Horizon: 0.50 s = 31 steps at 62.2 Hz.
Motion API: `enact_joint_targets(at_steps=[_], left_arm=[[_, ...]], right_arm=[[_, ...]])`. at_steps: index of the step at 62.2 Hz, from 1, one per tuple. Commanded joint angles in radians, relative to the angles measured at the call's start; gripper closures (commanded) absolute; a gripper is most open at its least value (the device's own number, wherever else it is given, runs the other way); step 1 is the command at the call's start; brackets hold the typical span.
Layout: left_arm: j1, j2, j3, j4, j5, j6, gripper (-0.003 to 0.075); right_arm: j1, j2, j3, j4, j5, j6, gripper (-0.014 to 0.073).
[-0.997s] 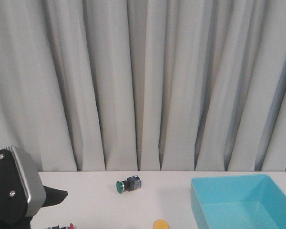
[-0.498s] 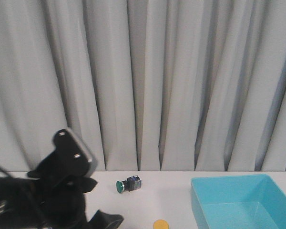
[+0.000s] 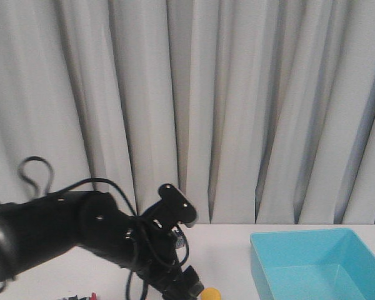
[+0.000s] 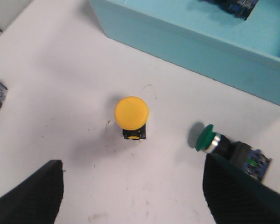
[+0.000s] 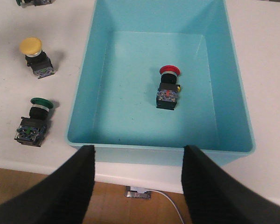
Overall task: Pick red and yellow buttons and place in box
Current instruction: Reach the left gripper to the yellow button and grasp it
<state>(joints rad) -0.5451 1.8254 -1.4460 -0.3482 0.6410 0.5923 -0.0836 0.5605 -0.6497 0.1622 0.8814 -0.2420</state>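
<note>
The white counter (image 4: 60, 70) carries the turquoise box (image 5: 84, 93), which sits toward its right side, and the red button (image 5: 169, 86) already lies on the box floor, cap on its side and dark body beside it. What remains is the yellow button (image 4: 131, 114), resting on the open counter just outside the box's left wall, near the front edge. The left claw (image 4: 133, 196) is still high and off to one side of it, tilted toward it, with its two dark fingers (image 4: 28, 196) spread wide, nothing between them; the yellow cap faces up toward the wrist camera and the body is stacked beneath it, so its long axis runs roughly vertical and a grasp from above looks like the fitting move. The left arm is plainly the nearer one. The right claw (image 5: 137, 186) is likewise spread and empty, hovering above the near wall of the box. A green-capped button (image 4: 231, 149) lies on its side just beside the yellow one, close to one finger's path. In the front view the left arm covers most of the counter's middle, the yellow cap barely showing at the frame's lower edge, and a reddish scrap there is probably another part, though it is too cut off to tell.
</note>
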Motion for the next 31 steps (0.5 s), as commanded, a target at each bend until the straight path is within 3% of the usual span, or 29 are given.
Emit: enact_joint_targets(at_steps=[1,31], left_arm=[[-0.003,0.042,-0.103,-0.005,-0.024,-0.006,0.0134],[-0.003,0.364,-0.448,0.011,0.171,-0.005,0.0134]], right_arm=[[-0.002,0.003,-0.026,0.008,-0.053,-0.008,0.0193],[-0.002,0.003,-0.026,0.008,-0.053,-0.008,0.0193]])
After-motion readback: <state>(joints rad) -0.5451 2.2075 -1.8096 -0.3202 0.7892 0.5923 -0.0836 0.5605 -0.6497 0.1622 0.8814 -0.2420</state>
